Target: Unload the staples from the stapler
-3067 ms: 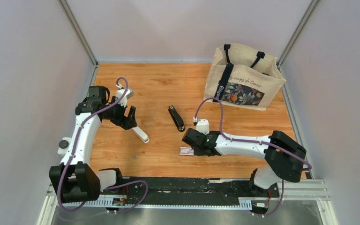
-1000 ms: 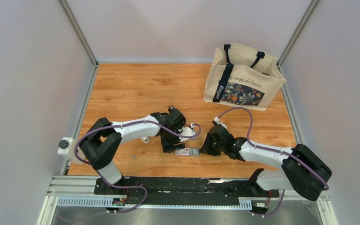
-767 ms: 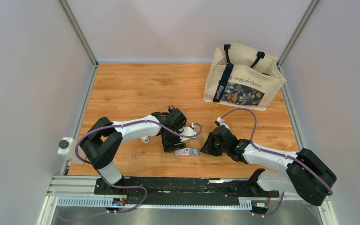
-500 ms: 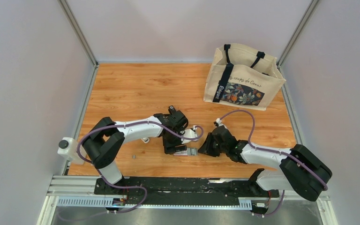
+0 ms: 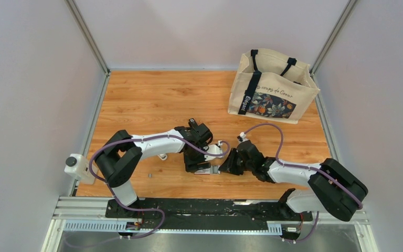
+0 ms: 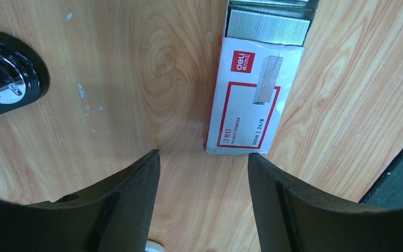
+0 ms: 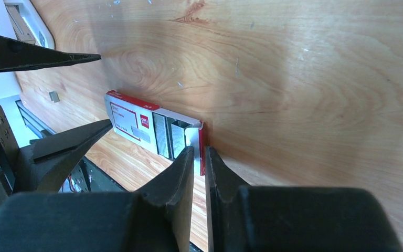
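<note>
The small red-and-white staple box (image 5: pixel 210 170) lies near the table's front, its right end open, with silvery staples (image 6: pixel 270 23) in joined strips showing inside (image 7: pixel 170 137). My left gripper (image 5: pixel 197 165) hangs open over the box's left end (image 6: pixel 203 154), touching nothing. My right gripper (image 5: pixel 221 169) sits at the open end, its fingers nearly together (image 7: pixel 199 149) with the box's red end flap (image 7: pixel 202 149) between the tips. The black stapler's rounded end (image 6: pixel 5 68) shows beside my left gripper; in the top view my left arm hides it. A small grey staple bit (image 5: pixel 150 174) lies left of the box.
A beige tote bag (image 5: pixel 273 86) with a flower print stands at the back right. A small white object (image 5: pixel 161 156) lies under my left forearm. The black rail (image 5: pixel 204 207) runs along the table's near edge, close below the box.
My right gripper has edged left at the box's open end and its fingers have come together. My left gripper has moved down and across to the box. Three seconds ago my left arm was elsewhere.
</note>
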Robot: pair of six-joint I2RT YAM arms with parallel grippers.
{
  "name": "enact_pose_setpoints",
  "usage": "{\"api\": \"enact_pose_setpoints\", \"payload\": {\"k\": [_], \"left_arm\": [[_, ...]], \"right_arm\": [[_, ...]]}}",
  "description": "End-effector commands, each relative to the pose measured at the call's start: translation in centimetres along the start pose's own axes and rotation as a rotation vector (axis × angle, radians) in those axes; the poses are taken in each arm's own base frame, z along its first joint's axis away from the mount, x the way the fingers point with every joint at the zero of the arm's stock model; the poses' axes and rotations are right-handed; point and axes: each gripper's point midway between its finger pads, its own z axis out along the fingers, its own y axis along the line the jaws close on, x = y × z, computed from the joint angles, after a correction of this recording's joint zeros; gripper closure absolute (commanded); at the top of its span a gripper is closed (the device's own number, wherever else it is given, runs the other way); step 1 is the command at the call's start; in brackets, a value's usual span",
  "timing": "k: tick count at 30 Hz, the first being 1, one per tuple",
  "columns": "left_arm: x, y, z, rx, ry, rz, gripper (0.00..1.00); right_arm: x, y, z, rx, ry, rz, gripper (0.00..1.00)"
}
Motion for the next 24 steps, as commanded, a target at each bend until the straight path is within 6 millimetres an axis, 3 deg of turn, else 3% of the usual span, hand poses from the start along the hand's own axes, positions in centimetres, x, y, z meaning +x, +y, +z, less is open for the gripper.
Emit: {"api": "enact_pose_setpoints", "payload": {"k": [1, 6, 24], "left_arm": [[-1.3, 0.2, -0.4, -0.004, -0.028, 0.022, 0.3], [-1.3, 0.2, -0.4, -0.005, -0.027, 0.022, 0.3], [-1.1, 0.2, -0.4, -0.008, -0.018, 0.024, 0.31]], "right_arm": [[-0.3, 1.0, 0.3, -0.047, -0.003, 0.006, 0.84], [0.0, 0.6, 0.5, -0.034, 0.007, 0.009, 0.86], [0.3, 2.4, 1.1, -0.1, 0.049, -0.024, 0.89]]}}
